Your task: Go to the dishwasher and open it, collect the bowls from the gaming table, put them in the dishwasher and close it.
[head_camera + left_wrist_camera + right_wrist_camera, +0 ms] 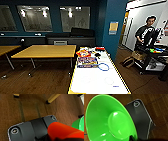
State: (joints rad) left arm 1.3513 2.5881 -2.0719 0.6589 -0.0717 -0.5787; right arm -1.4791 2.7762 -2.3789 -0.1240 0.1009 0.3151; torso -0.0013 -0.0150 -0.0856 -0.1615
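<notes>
At the near end of a dim office room, the long pale-topped gaming table with yellow edging runs up the lower centre of the head view, a colourful printed panel and a loose blue ring lying across its middle, where small red, orange and dark items crowd the far end. To its left stands a bare yellow-topped wooden table; at the right edge of the frame a person in dark clothes bends over a cart of control gear.

Filling the left of the right wrist view, a bright green round plastic bowl is seen from its open side, tilted, with brown carpet behind it and the robot's dark plate to its right. It appears to be carried by the right arm, presumably already lifted from the table for the trip to the dishwasher, though the fingers themselves cannot be made out and whether they pinch its rim cannot be told.

Low in the left wrist view, a smooth orange-red rounded object sits close to the lens over the same carpet, with a sliver of the green bowl at the right edge of that frame. What it is, and whether the left fingers grip it, cannot be told.

Judged from the carpet beneath both wrists, the arms hang low beside the table, not over it.
</notes>
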